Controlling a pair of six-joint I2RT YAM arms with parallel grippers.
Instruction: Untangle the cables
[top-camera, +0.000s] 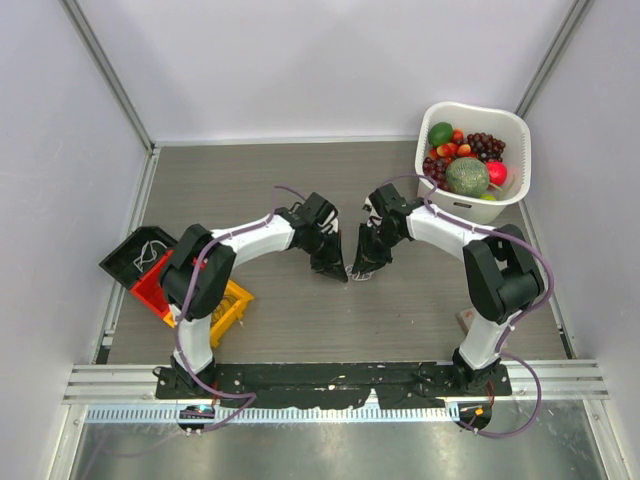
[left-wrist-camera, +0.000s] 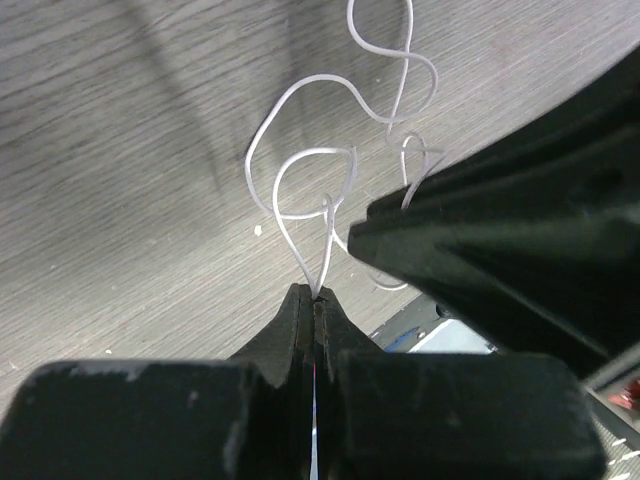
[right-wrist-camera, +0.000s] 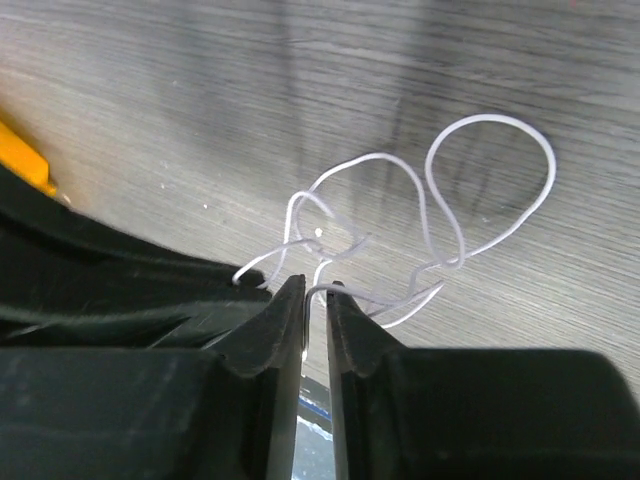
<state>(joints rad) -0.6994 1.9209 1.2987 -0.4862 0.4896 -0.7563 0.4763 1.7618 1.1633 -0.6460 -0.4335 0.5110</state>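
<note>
A thin white cable (left-wrist-camera: 310, 150) lies in tangled loops on the grey wooden table (top-camera: 250, 190), between the two grippers. My left gripper (left-wrist-camera: 316, 295) is shut on two of its strands right at the fingertips. My right gripper (right-wrist-camera: 315, 285) stands close beside it, tips almost touching the left one. Its jaws are a narrow gap apart, and a strand of the white cable (right-wrist-camera: 375, 157) bends down into that gap. In the top view both grippers (top-camera: 337, 272) (top-camera: 358, 272) point down at mid-table and the cable hardly shows. I see no red or dark cable.
A white basket (top-camera: 515, 130) of fruit stands at the back right. At the left edge sit a black bin (top-camera: 125, 262) with a white wire in it, a red bin (top-camera: 150, 290) and a yellow bin (top-camera: 235, 300).
</note>
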